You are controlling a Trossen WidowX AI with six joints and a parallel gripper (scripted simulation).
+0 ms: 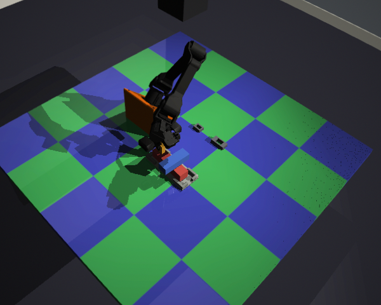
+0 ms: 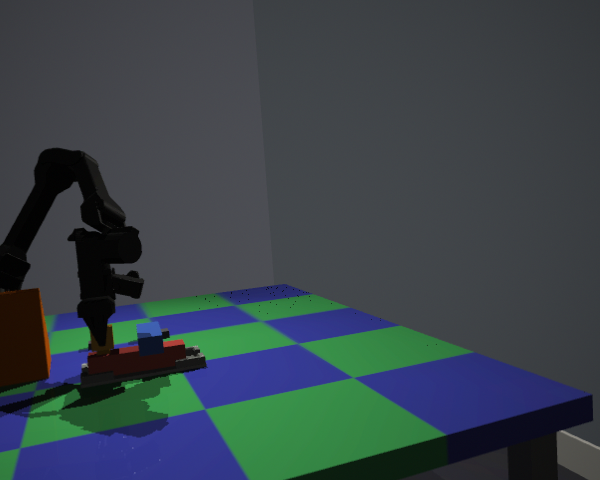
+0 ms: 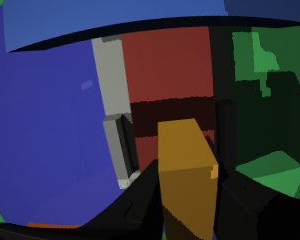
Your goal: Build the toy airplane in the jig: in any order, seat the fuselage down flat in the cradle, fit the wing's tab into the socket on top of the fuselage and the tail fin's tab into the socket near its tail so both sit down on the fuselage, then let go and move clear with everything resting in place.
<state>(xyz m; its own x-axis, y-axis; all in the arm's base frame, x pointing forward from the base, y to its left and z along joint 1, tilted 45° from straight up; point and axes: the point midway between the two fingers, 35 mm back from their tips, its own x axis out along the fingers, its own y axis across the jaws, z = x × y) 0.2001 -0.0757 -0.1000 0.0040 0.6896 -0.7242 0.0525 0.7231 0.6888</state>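
The red fuselage (image 1: 180,172) (image 2: 127,359) (image 3: 167,65) lies along the grey cradle (image 1: 183,186) (image 2: 194,361) (image 3: 112,80) and looks level. The blue wing (image 1: 174,161) (image 2: 150,338) (image 3: 115,22) lies crosswise on top of the fuselage; its tab is hidden. My gripper (image 2: 102,343) (image 3: 189,175) points down over the tail end, shut on the yellow-orange tail fin (image 1: 162,149) (image 2: 109,338) (image 3: 187,145). The fin stands upright, its lower end at the fuselage's top near the tail. The fin's tab and the tail socket are hidden, so how deep it sits cannot be told.
Two grey hollow holders, a smaller one (image 1: 193,129) and a larger one (image 1: 213,143), lie beyond the cradle. An orange block (image 1: 138,113) (image 2: 13,338) stands near the arm's base, close to the tail end. The wing is close in front of the gripper.
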